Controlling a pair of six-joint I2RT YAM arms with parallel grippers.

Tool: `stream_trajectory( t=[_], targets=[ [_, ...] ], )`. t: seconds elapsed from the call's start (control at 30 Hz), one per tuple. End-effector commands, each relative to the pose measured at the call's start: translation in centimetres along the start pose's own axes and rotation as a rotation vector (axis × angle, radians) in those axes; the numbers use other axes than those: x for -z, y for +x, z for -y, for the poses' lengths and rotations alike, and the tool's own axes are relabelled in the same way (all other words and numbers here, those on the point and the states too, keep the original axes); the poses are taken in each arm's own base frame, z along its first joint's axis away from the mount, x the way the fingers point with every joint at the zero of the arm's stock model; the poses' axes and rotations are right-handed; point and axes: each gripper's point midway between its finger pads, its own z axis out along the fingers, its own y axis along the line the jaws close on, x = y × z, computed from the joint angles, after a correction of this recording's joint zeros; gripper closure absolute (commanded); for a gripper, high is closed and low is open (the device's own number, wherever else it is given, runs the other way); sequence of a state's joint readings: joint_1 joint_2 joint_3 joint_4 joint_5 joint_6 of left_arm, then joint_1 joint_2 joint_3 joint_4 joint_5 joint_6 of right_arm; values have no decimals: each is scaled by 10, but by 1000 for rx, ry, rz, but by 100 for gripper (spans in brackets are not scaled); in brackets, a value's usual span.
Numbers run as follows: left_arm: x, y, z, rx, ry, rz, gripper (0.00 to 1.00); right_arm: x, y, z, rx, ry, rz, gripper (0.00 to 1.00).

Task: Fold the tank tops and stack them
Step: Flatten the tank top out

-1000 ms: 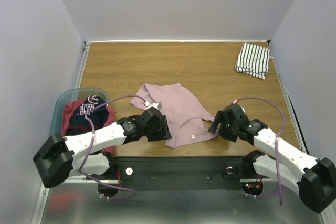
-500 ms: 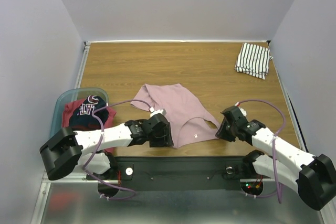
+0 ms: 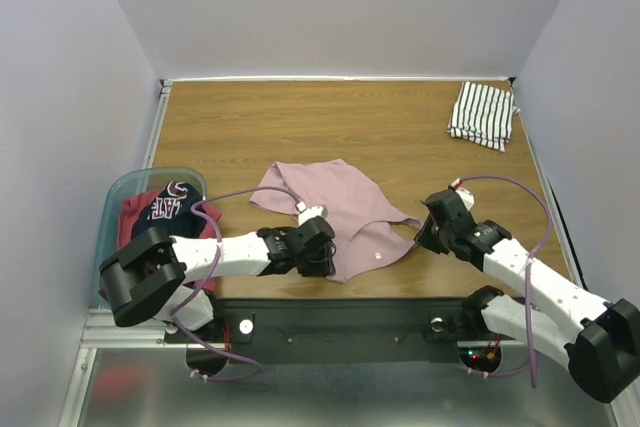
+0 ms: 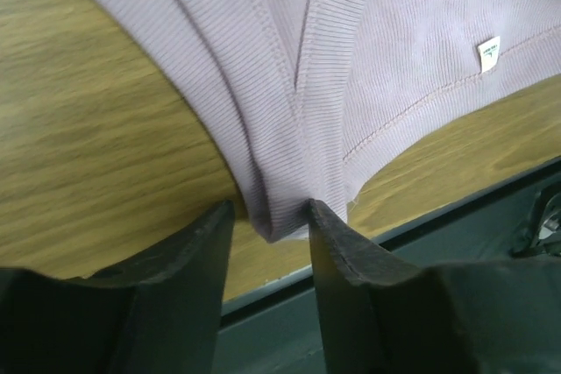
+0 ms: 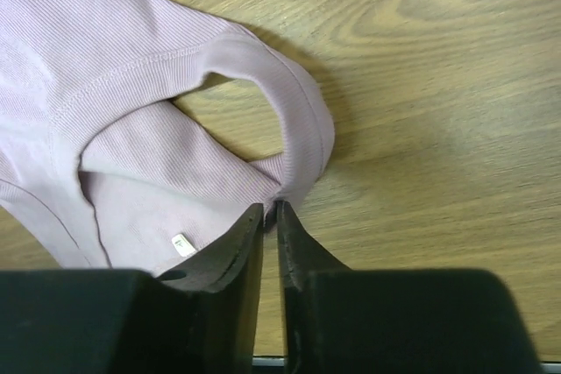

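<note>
2 holds on pink tank top, frame centre | left gripper squeezed its bunched lower edge | right gripper pinched its strap | striped tank top upper right

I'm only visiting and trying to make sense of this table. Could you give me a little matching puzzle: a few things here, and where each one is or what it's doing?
Things:
1 striped tank top
2 pink tank top
3 navy tank top
4 right gripper

Places or states:
A in the light-blue tub at the left
B pinching a strap of the pink one
C folded, at the far right corner of the table
D spread out by the near edge, in the middle

Pairs: 1-C; 2-D; 3-A; 4-B
</note>
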State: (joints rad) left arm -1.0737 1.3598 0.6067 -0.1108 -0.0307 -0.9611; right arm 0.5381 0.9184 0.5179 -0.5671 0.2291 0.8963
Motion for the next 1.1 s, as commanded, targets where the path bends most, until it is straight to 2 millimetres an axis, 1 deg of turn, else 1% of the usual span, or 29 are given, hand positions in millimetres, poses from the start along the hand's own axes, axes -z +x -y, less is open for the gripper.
stream_trajectory(
  t=[0.0,0.03,0.07,0.1,0.17,0.2,0.23,0.27,0.3,0.33,0.37,0.4,0.43,0.5,0.57,0.6,0.63,0.67,0.73,0.77,0.8,0.83,0.87,0.9,0.97,1.0,1.07],
  targets=[
    [-4,-3,13,-24,10,19,71,10,-27,-17,-5,-45,92,85],
    [-3,-4,15,-28,17,23,81,12,-30,-19,-1,-51,106,86],
    [0,-5,19,-33,28,27,100,15,-35,-22,0,-61,121,87],
    [8,-12,29,-40,54,47,100,22,-43,-28,-5,-81,149,89],
    [21,-23,34,-51,50,83,100,35,-62,-34,-9,-102,219,91],
    [41,-41,47,-61,73,140,100,50,-77,-43,-17,-134,266,93],
    [54,-51,55,-64,87,174,100,61,-88,-51,-19,-159,300,94],
    [67,-61,62,-62,102,208,100,70,-99,-53,-10,-162,339,95],
    [95,-77,79,-59,146,259,100,80,-109,-58,-9,-183,370,95],
    [109,-89,83,-61,150,305,100,101,-126,-68,-20,-222,424,96],
    [128,-100,95,-53,187,341,100,112,-135,-68,-11,-221,460,96],
    [141,-104,94,-50,188,360,100,127,-145,-73,-14,-241,491,96],
    [148,-105,95,-45,194,365,100,130,-145,-71,-4,-235,486,96],
    [167,-107,103,-23,247,383,100,133,-144,-71,8,-239,479,96],
    [179,-108,111,-11,284,400,100,130,-133,-75,15,-275,432,94],
    [186,-110,115,-10,300,409,100,129,-126,-77,17,-297,409,86],
    [187,-111,115,-10,296,414,100,123,-117,-77,26,-307,373,82],
    [187,-111,116,-11,294,414,100,109,-97,-77,46,-321,291,79],
    [191,-116,123,-11,314,429,100,91,-69,-73,72,-332,190,75],
    [194,-119,126,-11,320,441,100,86,-60,-76,75,-364,160,73],
    [201,-127,133,-18,326,464,100,74,-39,-71,85,-384,100,68],
    [205,-131,137,-22,334,477,100,69,-28,-67,91,-387,70,64],
    [208,-135,140,-30,335,488,100,65,-23,-66,86,-399,60,61],
    [215,-141,145,-42,331,503,100,57,-9,-59,91,-399,22,54],
    [218,-149,146,-49,306,529,100,57,2,-61,94,-447,-2,49],
    [217,-152,147,-53,293,538,100,53,12,-58,99,-455,-34,47],
    [214,-152,148,-59,286,537,100,54,21,-63,107,-489,-62,45]
  ],
)
